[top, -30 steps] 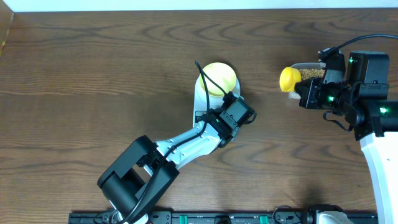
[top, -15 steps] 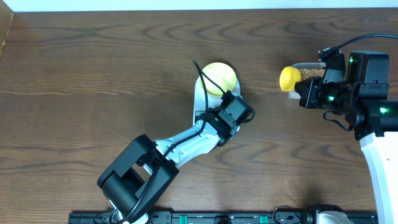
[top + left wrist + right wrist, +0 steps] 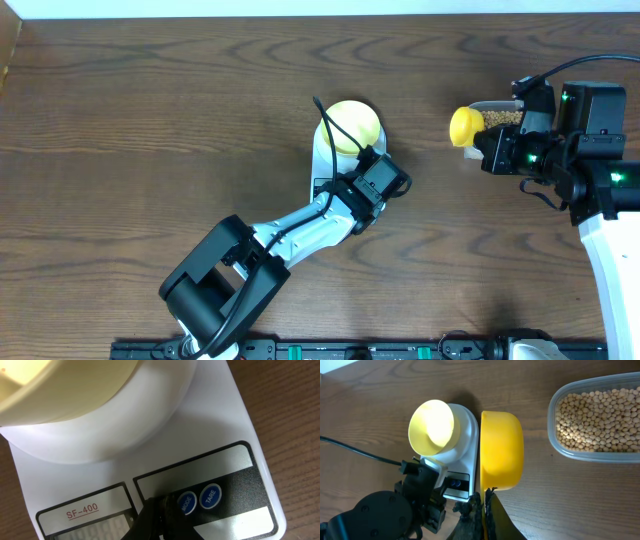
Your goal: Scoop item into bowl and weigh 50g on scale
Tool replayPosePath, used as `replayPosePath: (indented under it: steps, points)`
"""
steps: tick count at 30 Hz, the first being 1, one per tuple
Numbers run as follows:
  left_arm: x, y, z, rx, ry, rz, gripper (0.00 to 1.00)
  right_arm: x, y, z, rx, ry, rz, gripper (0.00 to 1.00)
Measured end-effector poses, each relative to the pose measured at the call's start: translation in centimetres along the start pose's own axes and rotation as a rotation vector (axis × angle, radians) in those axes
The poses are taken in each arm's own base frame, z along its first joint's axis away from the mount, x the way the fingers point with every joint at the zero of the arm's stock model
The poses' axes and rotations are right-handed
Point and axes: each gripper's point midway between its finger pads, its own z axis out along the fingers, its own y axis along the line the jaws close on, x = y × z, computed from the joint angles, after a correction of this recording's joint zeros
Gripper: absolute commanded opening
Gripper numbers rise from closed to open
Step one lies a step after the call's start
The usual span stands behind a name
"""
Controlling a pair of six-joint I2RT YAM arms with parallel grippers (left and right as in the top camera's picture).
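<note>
The pale yellow bowl (image 3: 353, 127) stands empty on the white scale (image 3: 325, 160), also in the right wrist view (image 3: 431, 426). In the left wrist view the scale (image 3: 220, 420) shows its blue MODE and TARE buttons. My left gripper (image 3: 161, 519) is shut, its tip on the scale's front panel beside the MODE button (image 3: 186, 502). My right gripper (image 3: 484, 510) is shut on the handle of the bright yellow scoop (image 3: 501, 450), held above the table. The scoop (image 3: 464, 126) looks empty. The tan beans (image 3: 597, 412) fill a clear tub (image 3: 497, 117).
The left arm (image 3: 290, 235) stretches from the front edge to the scale, with a black cable (image 3: 331, 120) crossing the bowl's rim. The right arm's body (image 3: 590, 150) sits at the right edge next to the tub. A black rail (image 3: 330, 350) runs along the front.
</note>
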Motion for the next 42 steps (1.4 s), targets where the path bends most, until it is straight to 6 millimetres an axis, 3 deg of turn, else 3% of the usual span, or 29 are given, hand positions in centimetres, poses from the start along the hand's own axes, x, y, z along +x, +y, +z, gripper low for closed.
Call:
replayPosePath:
  steps: [10, 14, 22, 28, 32, 36, 37, 38, 39, 40, 42]
  points:
    - [0.1, 0.1, -0.4, 0.003, 0.006, 0.000, 0.07, 0.0, 0.0, 0.0, 0.000, 0.000, -0.002, 0.01]
    - [0.6, 0.5, -1.6, 0.010, 0.021, 0.004, 0.07, 0.0, 0.0, 0.0, 0.000, 0.000, -0.002, 0.02]
    - [-1.4, 1.9, -7.8, 0.048, -0.071, -0.025, 0.08, 0.0, 0.0, 0.0, 0.000, 0.002, -0.002, 0.01]
    - [-2.2, 4.4, -12.8, 0.016, -0.154, -0.018, 0.08, 0.4, -0.1, 0.0, 0.003, 0.016, 0.004, 0.01]
    - [-1.9, 5.9, -15.5, -0.002, -0.185, -0.018, 0.08, 0.5, -0.1, 0.0, 0.004, 0.018, 0.000, 0.01]
    - [-0.3, 7.0, -16.8, -0.022, -0.147, 0.000, 0.09, 0.7, -0.2, 0.0, 0.008, 0.027, -0.002, 0.01]
    - [0.0, 7.2, -16.8, -0.028, -0.138, 0.004, 0.17, 0.7, -0.2, 0.0, 0.009, 0.030, -0.002, 0.01]
    - [0.2, 7.3, -16.8, -0.031, -0.131, 0.007, 0.32, 0.8, -0.2, 0.0, 0.009, 0.030, -0.002, 0.01]
    - [0.4, 7.4, -16.8, -0.035, -0.125, 0.007, 0.55, 0.8, -0.2, 0.0, 0.009, 0.030, -0.005, 0.01]
    - [0.6, 7.4, -16.8, -0.039, -0.117, 0.013, 0.99, 0.8, -0.2, 0.0, 0.009, 0.030, -0.008, 0.01]
    - [0.6, 7.5, -16.8, -0.042, -0.117, 0.014, 0.99, 0.7, -0.2, 0.0, 0.009, 0.030, -0.014, 0.01]
